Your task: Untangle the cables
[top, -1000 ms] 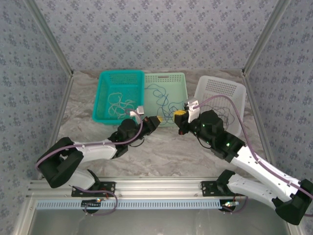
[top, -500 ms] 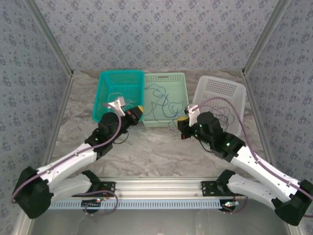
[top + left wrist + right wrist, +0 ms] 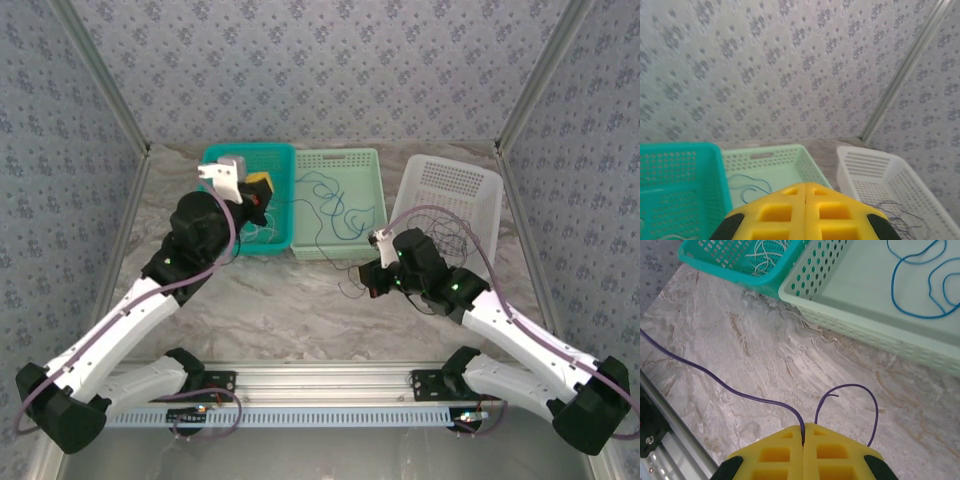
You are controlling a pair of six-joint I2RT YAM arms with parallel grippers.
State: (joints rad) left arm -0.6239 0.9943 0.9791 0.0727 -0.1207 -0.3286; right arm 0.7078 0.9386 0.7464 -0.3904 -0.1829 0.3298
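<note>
The purple cable [image 3: 765,400] is trailing across the worktop [image 3: 740,330] toward 9 o'clock, pinched in the fully closed right claw [image 3: 804,430]. The blue cable [image 3: 920,287] is lying in the mint basket [image 3: 812,275] at 1 o'clock. The thin wire is at risk of slipping from the fingertips or snagging on that rim. The left claw [image 3: 805,187] is hanging closed, with the purple cable also in it.

Top: high, looking down. Left wrist level, right wrist downward, close. All share mint basket [image 3: 338,152].

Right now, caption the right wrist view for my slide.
Right gripper pinches the dark purple cable over the marble table, blue cable lying in the pale green basket beyond.
</note>
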